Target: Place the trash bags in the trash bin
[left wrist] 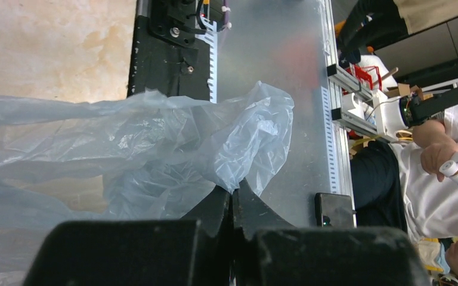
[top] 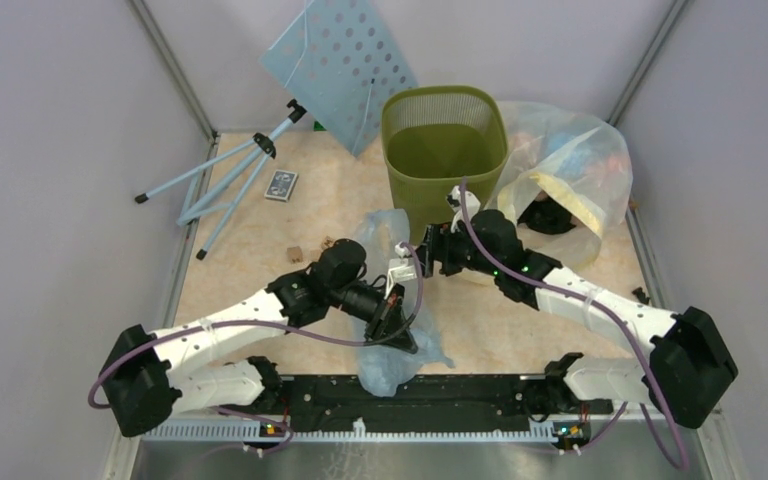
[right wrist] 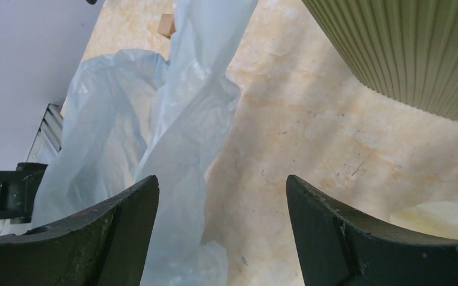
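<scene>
Left claw [left wrist: 234, 189] pinching crinkly translucent bag [left wrist: 155, 143] | right claw [right wrist: 220, 183] spread wide | ribbed olive bin [right wrist: 405, 53]

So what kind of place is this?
Probably a robot lab: a left arm and right arm bolted to a walled table, with a person right beside it.

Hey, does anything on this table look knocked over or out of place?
Yes. The light-blue tripod lies on its side at the back left, and the perforated panel sits tilted at the back, just left of the trash bin, which stands upright.
</scene>
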Controlling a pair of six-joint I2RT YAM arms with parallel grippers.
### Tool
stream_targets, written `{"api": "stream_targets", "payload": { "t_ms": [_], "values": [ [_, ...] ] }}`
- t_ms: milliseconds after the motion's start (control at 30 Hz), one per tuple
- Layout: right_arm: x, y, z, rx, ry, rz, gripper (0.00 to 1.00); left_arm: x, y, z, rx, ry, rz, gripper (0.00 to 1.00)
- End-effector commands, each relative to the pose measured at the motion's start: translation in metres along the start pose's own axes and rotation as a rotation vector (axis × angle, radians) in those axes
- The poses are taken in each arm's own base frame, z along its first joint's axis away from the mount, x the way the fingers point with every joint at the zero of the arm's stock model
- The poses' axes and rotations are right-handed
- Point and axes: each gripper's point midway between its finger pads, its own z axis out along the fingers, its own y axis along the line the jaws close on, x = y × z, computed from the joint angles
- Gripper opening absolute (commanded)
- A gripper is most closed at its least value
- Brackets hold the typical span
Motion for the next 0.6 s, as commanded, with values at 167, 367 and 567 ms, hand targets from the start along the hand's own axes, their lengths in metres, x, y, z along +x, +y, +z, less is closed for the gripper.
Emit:
{"api": "stream_targets", "payload": {
  "t_ms": [167, 367, 567],
  "values": [
    [-0.046, 0.024, 0.002, -0.023, -0.142, 0.002, 0.77, -0.016, -0.026, 0.016, 0.058, -0.002, 0.077, 0.00],
    [-0.070, -0.009, -0.037, 0.205, -0.259, -0.023, 0.76, -0.017, -0.029, 0.016, 0.042, -0.008, 0.082, 0.00],
    [-0.088, -0.003, -0.077, 0.159, -0.355, -0.090, 0.75, -0.018, -0.033, 0.017, 0.044, -0.011, 0.083, 0.00]
  ]
}}
